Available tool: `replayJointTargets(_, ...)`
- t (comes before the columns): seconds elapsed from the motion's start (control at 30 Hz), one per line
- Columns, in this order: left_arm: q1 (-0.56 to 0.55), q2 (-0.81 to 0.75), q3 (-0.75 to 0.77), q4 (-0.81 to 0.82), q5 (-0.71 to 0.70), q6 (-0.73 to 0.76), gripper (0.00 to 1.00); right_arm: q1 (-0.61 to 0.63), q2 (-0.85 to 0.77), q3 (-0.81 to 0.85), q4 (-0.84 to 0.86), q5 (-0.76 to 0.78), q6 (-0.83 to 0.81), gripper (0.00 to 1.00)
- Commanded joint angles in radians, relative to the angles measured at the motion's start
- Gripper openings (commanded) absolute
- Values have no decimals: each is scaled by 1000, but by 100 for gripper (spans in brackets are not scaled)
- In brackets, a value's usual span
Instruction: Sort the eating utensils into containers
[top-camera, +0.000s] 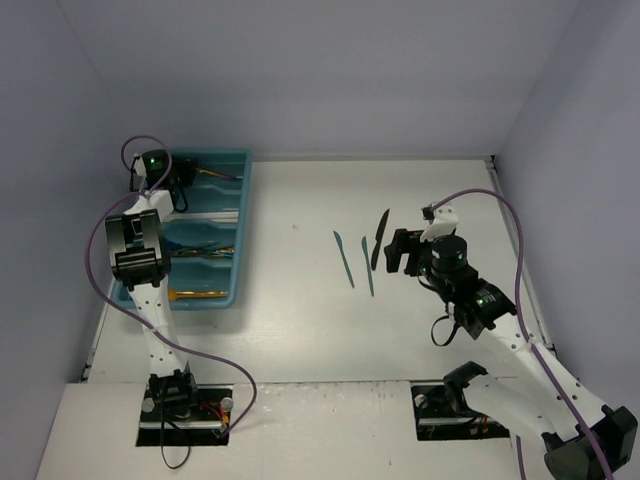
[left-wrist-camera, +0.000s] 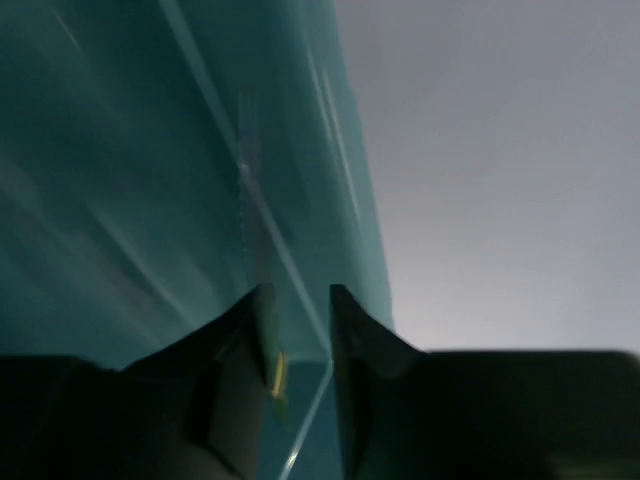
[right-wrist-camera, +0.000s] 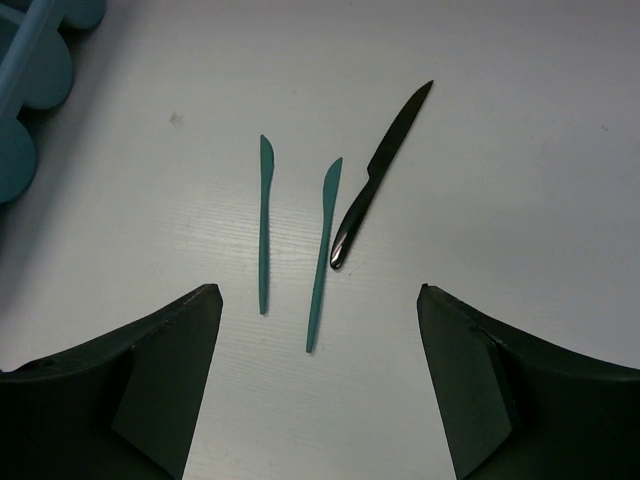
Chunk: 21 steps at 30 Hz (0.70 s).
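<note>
Left gripper (left-wrist-camera: 303, 295) is tilted well toward level over the tray (left-wrist-camera: 120, 200). Its jaws are parted just a crack, with teal plastic showing through the gap. A gold sliver (left-wrist-camera: 278, 375) sits against one finger's inner face, too blurry to say what it is. Back toward that arm's base, a gold utensil (top-camera: 198, 295) lies in the tray's nearest compartment.

Right gripper (right-wrist-camera: 318, 300) hangs over the table (right-wrist-camera: 520, 150), jaws spread wide, holding nothing. Just ahead of its fingertips lie a teal knife (right-wrist-camera: 322, 255), a second teal knife (right-wrist-camera: 264, 225) beside it, and a black knife (right-wrist-camera: 380, 175) on the other side.
</note>
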Motion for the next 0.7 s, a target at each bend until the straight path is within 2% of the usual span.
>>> replayJointTargets(0.0, 1, -64, 68, 82, 11, 5, 48, -8, 8, 2, 33, 51, 17, 76)
replayJointTargets(0.17, 4, -106, 56, 74, 23, 17, 60, -8, 33, 5, 33, 66, 34, 76)
replayJointTargets(0.3, 5, -170, 26, 52, 36, 36, 65, -10, 72, 15, 33, 121, 52, 76)
replayJointTargets(0.4, 4, -232, -3, 10, 13, 104, 71, -11, 113, 35, 33, 177, 65, 76)
replayJointTargets(0.57, 11, -287, 40, -186, -41, 269, 74, -11, 164, 60, 32, 189, 71, 76)
replayJointTargets(0.67, 12, -262, 140, -349, -80, 378, 74, -14, 164, 59, 10, 188, 81, 76)
